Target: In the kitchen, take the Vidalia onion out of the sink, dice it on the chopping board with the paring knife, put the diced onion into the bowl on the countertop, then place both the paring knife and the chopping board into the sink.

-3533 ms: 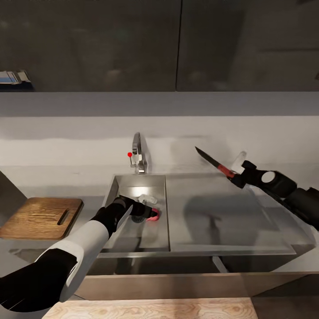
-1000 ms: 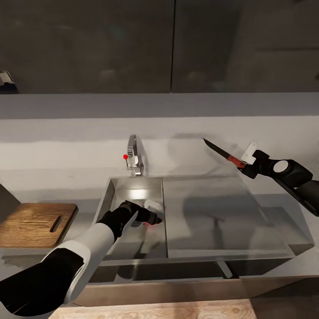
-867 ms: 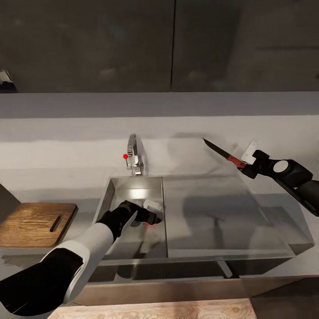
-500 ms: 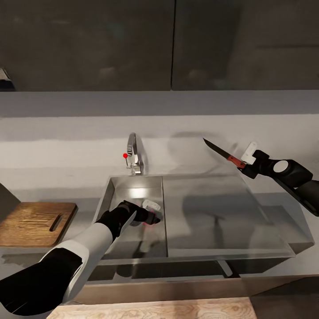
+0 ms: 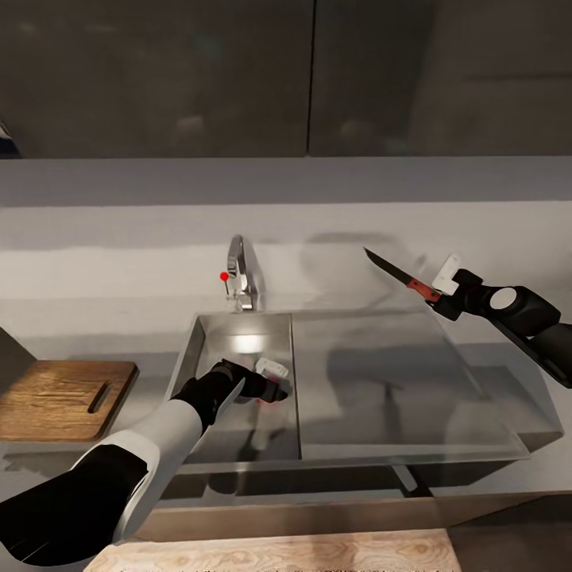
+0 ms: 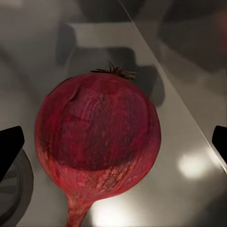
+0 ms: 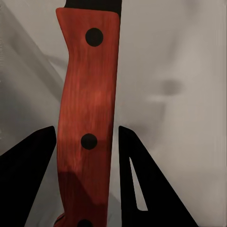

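Head view. The sink [image 5: 238, 429] is set into the grey counter [image 5: 95, 318], basin toward the left and flat drainboard [image 5: 389, 389] toward the right. The chrome tap [image 5: 238, 274] with its red dot stands at the basin's back edge. The left arm reaches down into the basin; the left pincer [image 5: 268, 381] sits at the basin floor beside the wall that adjoins the drainboard, with the reddish onion [image 5: 272, 395] showing just under it. The chopping board [image 5: 56, 400] lies flat on the counter left of the sink, near the counter's front edge, handle slot toward the sink. The right pincer [image 5: 442, 298] is raised above the drainboard's back right area and grips the paring knife [image 5: 397, 276] by its red handle, the dark blade angled up and toward the tap.

Left wrist view. The onion [image 6: 97, 135] rests on the steel basin floor between the two dark fingertips [image 6: 9, 149], which stand wide apart and clear of its skin.

Right wrist view. Both fingers [image 7: 23, 179] are clamped against the knife's riveted red handle [image 7: 87, 118].
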### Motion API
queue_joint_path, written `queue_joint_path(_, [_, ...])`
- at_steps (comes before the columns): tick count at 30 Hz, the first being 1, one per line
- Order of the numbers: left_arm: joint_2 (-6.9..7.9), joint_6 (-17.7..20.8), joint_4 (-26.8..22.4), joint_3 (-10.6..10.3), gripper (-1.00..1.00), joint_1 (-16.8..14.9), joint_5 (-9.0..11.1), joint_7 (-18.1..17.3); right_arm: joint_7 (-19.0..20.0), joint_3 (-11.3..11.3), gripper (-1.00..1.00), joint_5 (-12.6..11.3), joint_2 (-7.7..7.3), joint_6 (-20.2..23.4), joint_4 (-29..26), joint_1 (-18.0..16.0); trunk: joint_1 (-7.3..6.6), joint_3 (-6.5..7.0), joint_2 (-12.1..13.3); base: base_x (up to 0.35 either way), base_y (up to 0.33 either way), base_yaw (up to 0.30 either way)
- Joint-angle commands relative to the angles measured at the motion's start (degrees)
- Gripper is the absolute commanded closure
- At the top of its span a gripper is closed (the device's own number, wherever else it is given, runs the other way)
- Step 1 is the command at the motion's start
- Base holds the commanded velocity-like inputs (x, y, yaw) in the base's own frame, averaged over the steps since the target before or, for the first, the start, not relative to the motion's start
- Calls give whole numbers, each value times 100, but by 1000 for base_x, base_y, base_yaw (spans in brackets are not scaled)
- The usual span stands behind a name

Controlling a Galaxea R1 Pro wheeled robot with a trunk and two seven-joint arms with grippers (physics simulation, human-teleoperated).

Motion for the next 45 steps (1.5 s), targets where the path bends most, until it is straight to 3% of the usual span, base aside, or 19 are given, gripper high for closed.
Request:
queue_joint_path(1, [2, 26, -7, -16, -100, -5, -3, -14, 40, 13, 100, 62, -5, 14, -8, -11, 3, -19, -12, 0, 0, 0])
queue_joint_path(9, [3, 24, -7, -16, -100, -5, -2, 87, 40, 13, 100, 62, -5, 14, -8, -11, 3, -36, -12, 0, 0, 0])
queue_joint_path(12, [2, 15, -8, -16, -100, -5, 1, 529, 40, 13, 100, 62, -5, 14, -8, -11, 3, -47, -12, 0, 0, 0])
queue_joint_path(16, [2, -127, -7, -16, -100, -5, 4, 706, 40, 14, 100, 62, -5, 14, -8, -11, 3, -51, -12, 0, 0, 0])
queue_joint_path(45, [-16, -195, -7, -11, -100, -5, 5, 741, 40, 21, 100, 62, -5, 14, -8, -11, 3, -51, -12, 0, 0, 0])
